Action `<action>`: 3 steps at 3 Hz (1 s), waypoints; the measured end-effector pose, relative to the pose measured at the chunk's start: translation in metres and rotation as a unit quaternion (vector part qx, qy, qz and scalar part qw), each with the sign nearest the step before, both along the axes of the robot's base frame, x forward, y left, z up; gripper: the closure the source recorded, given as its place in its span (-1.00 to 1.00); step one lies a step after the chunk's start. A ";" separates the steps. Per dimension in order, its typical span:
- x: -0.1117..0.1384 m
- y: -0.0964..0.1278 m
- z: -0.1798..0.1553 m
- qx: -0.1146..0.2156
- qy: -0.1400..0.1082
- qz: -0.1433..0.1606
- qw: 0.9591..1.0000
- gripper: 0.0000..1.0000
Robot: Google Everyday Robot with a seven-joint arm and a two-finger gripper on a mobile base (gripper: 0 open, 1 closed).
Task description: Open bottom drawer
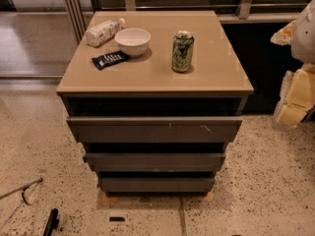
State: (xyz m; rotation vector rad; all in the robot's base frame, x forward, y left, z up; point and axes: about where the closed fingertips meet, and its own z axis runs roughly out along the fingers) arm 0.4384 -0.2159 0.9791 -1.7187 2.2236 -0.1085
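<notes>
The bottom drawer [156,184] is the narrowest and lowest of three flat grey-brown handleless fronts on a small cabinet, just above the floor. Above it are the mid-width front [155,160] and the widest front [154,129], which has white scratch marks. All three fronts look about flush, with dark gaps between them. My gripper [291,113], cream and yellow, is at the right edge of the view. It hangs beside the cabinet at a height above the cabinet top, well to the right of and above the bottom drawer, touching nothing.
On the cabinet top [216,77] stand a green can [182,51], a white bowl [133,41], a lying bottle [103,32] and a black packet [110,59]. Speckled floor surrounds the cabinet. A thin rod [19,188] and a black object [51,221] lie at lower left.
</notes>
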 end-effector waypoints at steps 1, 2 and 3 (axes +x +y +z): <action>0.000 0.000 0.000 0.000 0.000 0.000 1.000 -0.96; 0.000 0.000 0.000 0.000 0.000 0.000 1.000 -0.51; 0.001 0.009 -0.037 0.042 0.010 0.005 0.999 -0.04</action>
